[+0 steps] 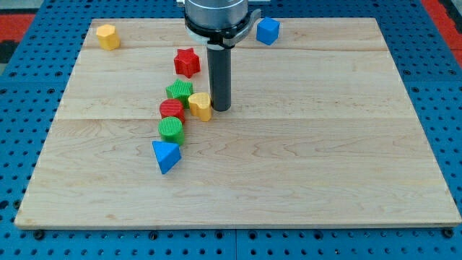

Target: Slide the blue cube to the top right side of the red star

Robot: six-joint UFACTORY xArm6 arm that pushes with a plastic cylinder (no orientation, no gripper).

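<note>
Near the board's middle, a little toward the view's top: my tip (220, 109), resting on the wooden board (325, 166), just to the view's right of the yellow block (201, 105) and seemingly touching or nearly touching it. No claw on this rig, only a plain dark rod, so nothing to open, close or hold.

Up by the view's top edge, to the right of the arm's housing: the blue cube (268, 30), well apart from my tip. Lower and to the left of that cube: the red star (187, 62), up and to the left of my tip. Cube already up and to the right of the star, but with a clear gap between; probably meant to end up closer in, just off the star's upper-right point.

Down the view's left-centre, a loose chain of 5: green star-like block (180, 92), yellow block, red round block (172, 110), green round block (171, 129), blue triangular block (165, 156). Off alone at the top left corner: 1 more yellow block (107, 36).

Likely next need: tip carried round to the cube's far right side, since a push from there drives it leftward toward the star. Risk: too long a push knocking the star itself.
</note>
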